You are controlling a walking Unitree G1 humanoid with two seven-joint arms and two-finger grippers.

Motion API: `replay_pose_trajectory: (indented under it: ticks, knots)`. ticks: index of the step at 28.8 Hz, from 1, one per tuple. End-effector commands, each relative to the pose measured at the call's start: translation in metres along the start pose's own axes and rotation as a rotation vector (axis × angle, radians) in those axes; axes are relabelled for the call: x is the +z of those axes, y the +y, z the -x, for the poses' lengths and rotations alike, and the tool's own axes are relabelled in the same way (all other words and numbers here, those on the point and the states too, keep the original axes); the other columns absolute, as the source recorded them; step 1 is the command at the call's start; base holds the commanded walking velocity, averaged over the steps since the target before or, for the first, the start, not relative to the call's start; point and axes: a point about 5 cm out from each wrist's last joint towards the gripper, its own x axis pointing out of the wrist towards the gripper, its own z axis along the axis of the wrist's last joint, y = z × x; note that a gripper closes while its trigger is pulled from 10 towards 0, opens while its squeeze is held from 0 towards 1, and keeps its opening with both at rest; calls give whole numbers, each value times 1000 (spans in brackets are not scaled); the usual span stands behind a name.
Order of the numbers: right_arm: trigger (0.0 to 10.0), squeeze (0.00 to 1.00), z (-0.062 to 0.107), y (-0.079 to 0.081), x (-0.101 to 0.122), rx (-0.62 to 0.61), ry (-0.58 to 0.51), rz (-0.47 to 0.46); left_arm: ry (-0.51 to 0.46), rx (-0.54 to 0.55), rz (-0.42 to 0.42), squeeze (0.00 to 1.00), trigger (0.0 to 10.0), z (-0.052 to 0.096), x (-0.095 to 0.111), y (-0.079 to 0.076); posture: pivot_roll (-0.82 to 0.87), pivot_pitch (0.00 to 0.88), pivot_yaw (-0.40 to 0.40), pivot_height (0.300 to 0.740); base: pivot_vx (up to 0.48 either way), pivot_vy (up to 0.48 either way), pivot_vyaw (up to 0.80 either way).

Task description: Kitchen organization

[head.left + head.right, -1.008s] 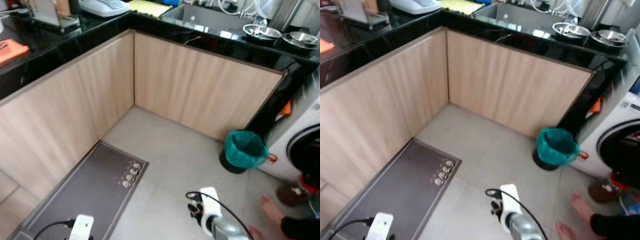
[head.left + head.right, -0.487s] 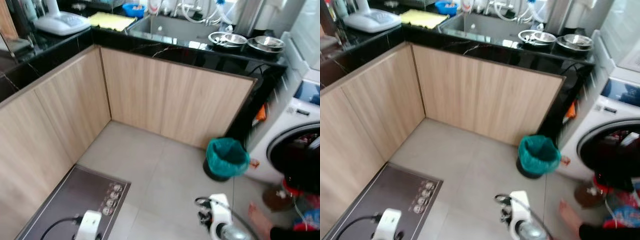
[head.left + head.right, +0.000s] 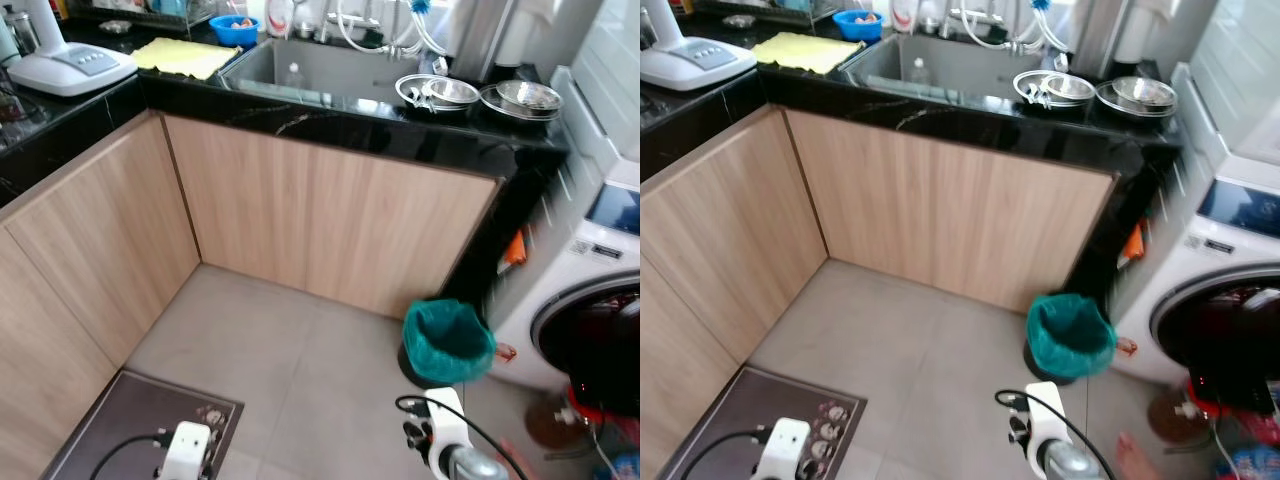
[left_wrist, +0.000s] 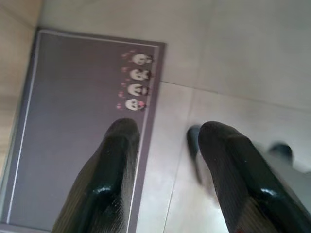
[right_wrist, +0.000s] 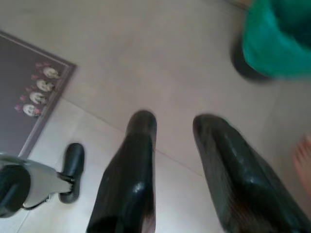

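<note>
Probably the shiny metal bowls (image 3: 500,97) on the black worktop (image 3: 400,125) by the sink (image 3: 300,70) would be found light, hard and slippery, best held by the rim, while both the left hand (image 4: 163,133) and right hand (image 5: 175,127) are hung low, open and empty.

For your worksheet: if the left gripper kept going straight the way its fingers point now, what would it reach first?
Judging from the wrist view, the left gripper, fingers apart and empty, points down at the floor. It would probably meet the edge of the dark floor mat or the bare floor tile just beside it; depth is unclear.
</note>
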Motion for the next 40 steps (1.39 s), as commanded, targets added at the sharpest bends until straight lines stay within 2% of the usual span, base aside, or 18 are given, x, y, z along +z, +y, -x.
replay_pose_trajectory:
  ticks: [1,14,40]
  knots:
    - [10000,0,-2,5,5,19,-11,15,37,0,-2,0,10000,2,-9,2,-1,0,-57,740,405,0,800]
    - [10000,0,-2,6,4,4,-17,-53,40,-3,7,0,10000,2,-9,3,-7,45,-52,740,402,0,0]
    - [10000,0,-3,7,7,-23,-25,-71,40,-24,-26,0,10000,2,-8,6,-44,81,-48,740,402,0,0]
